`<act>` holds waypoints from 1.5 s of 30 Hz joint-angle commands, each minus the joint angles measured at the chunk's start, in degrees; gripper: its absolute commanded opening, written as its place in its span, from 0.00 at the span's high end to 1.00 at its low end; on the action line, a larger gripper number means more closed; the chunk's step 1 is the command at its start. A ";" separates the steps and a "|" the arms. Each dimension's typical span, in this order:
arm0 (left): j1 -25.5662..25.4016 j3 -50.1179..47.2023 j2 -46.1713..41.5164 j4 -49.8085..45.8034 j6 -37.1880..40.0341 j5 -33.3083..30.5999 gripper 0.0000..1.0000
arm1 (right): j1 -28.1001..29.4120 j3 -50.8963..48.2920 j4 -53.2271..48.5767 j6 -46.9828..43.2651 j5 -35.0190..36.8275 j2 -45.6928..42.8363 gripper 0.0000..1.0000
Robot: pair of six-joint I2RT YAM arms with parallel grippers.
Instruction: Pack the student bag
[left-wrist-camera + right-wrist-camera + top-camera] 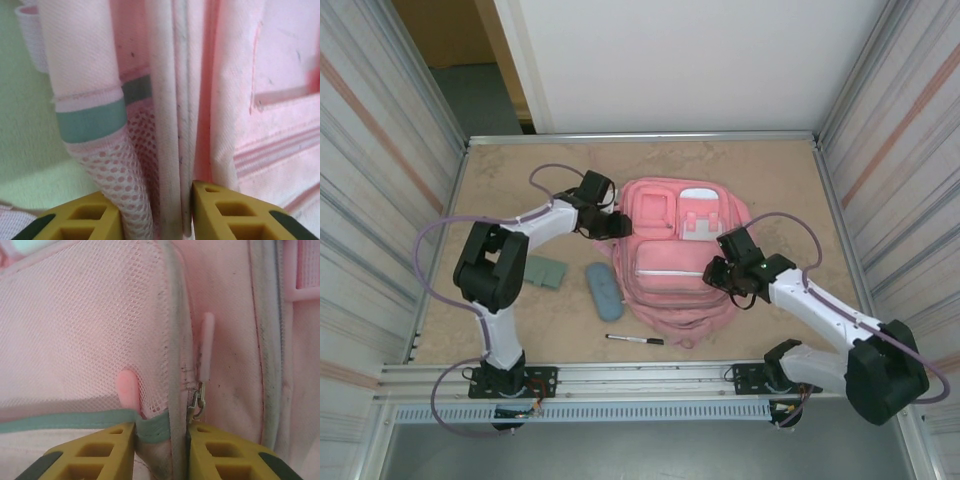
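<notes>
Two grippers meet the student bag [670,270] lying mid-table [760,180]. Overhead, the left gripper [617,225] is at its left edge and the right gripper [713,272] on its right side, with the jaws hard to read. Left wrist: narrow jaws straddle a fabric fold. Right wrist: narrow jaws are closing around the mesh pocket's seam beside a zip pull [205,340].

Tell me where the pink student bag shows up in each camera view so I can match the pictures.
Top external: student bag lies mid-table, between the left gripper and right gripper.
Left wrist: close up, folded pink fabric at centre, green-trimmed mesh pocket lower left.
Right wrist: close up, mesh pocket at left, zip pull right of centre.
Shared landmark: green-trimmed mesh, at the bag edges the grippers straddle.
</notes>
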 commanded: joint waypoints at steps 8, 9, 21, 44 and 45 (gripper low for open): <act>-8.60 -10.06 -10.21 1.58 -4.80 3.40 0.60 | -14.22 13.77 11.55 -9.99 -3.74 20.02 0.73; -9.40 -10.42 -10.56 1.83 -5.60 3.32 0.60 | -15.85 16.00 11.81 -10.82 -5.35 22.71 0.72; -5.24 -17.69 -15.82 3.45 -14.60 -5.34 0.27 | -14.10 23.19 -0.89 -18.73 -0.35 14.31 0.44; -8.30 -9.67 -14.11 -3.98 -14.82 -8.59 0.99 | 6.88 14.35 2.88 -23.38 8.70 21.18 0.59; -8.71 -9.79 -14.37 -3.91 -15.08 -8.89 1.00 | 5.85 15.06 4.12 -23.78 9.24 21.80 0.60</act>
